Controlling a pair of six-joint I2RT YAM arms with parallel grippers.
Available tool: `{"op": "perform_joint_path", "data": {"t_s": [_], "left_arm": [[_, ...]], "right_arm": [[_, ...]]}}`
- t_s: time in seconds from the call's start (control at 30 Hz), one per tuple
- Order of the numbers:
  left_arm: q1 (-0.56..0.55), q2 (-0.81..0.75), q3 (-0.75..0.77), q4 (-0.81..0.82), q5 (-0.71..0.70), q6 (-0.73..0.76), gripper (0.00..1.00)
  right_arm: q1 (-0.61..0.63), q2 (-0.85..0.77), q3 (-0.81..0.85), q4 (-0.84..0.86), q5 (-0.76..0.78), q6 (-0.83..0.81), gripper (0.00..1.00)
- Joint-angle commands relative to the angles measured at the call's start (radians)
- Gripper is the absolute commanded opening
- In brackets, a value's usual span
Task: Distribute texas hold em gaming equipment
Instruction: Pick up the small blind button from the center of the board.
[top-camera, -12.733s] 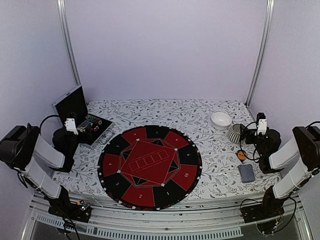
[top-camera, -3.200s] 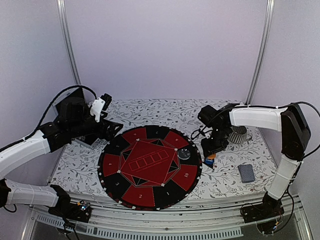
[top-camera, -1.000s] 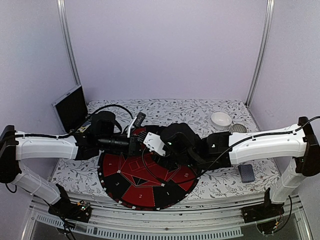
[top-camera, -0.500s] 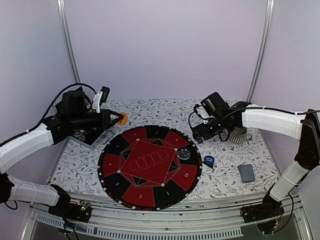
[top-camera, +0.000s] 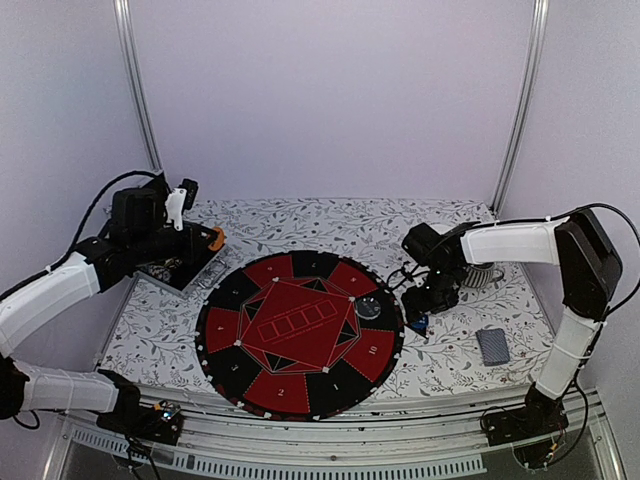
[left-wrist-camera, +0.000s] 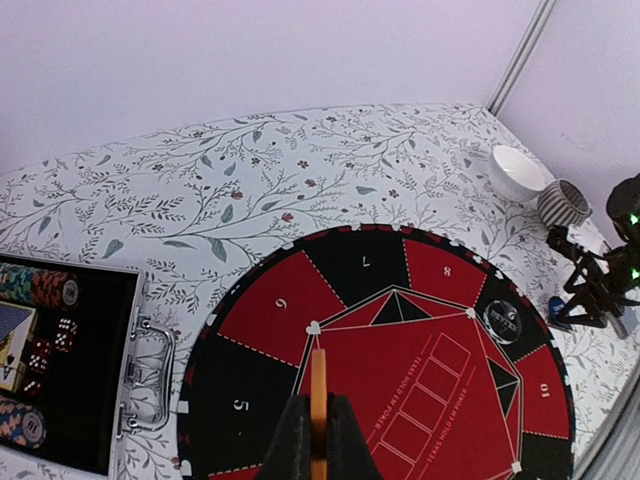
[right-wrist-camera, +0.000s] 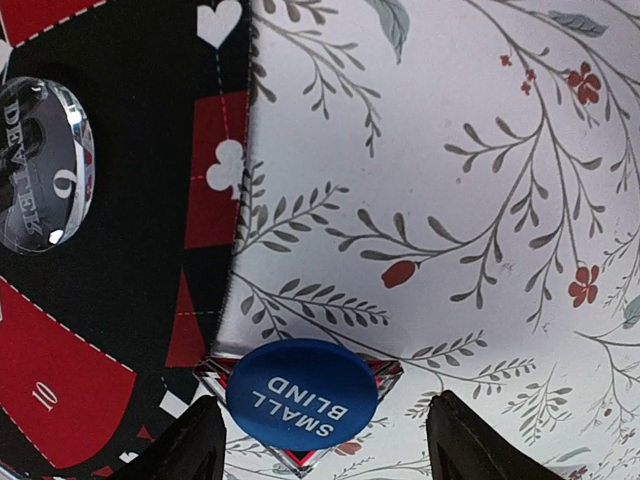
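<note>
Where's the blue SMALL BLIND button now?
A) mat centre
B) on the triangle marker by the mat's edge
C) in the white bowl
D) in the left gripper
B: the blue button lies flat on the triangle marker beside the mat, under the open right gripper.

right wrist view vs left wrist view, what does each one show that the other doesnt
Right wrist only: SMALL BLIND lettering on the blue round disc, lying on a black-red triangle marker between the fingers of the open right gripper. Left wrist only: the orange disc held edge-on in the shut left gripper, the black case of poker chips, the white bowl and ribbed grey cup. Both: the round red-and-black mat, the clear dealer button on it, the floral tablecloth.
</note>
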Motion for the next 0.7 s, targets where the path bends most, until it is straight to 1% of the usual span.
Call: {"op": "perform_joint_path", "data": {"t_s": [0.0,0.27,0.67], "left_arm": [[0.025,-0.017,-0.013,0.015,0.003,0.025,0.00],[0.033,-0.023,-0.024,0.022,0.010,0.025,0.00],[0.040,-0.027,-0.026,0.025,0.020,0.025,0.00]], "right_arm": [[0.002,0.027,0.003,-0.014,-0.046,0.013,0.69],[0.002,0.069,0.019,-0.008,-0.025,0.006,0.62],[0.003,0.058,0.011,-0.018,-0.012,0.004,0.41]]}}
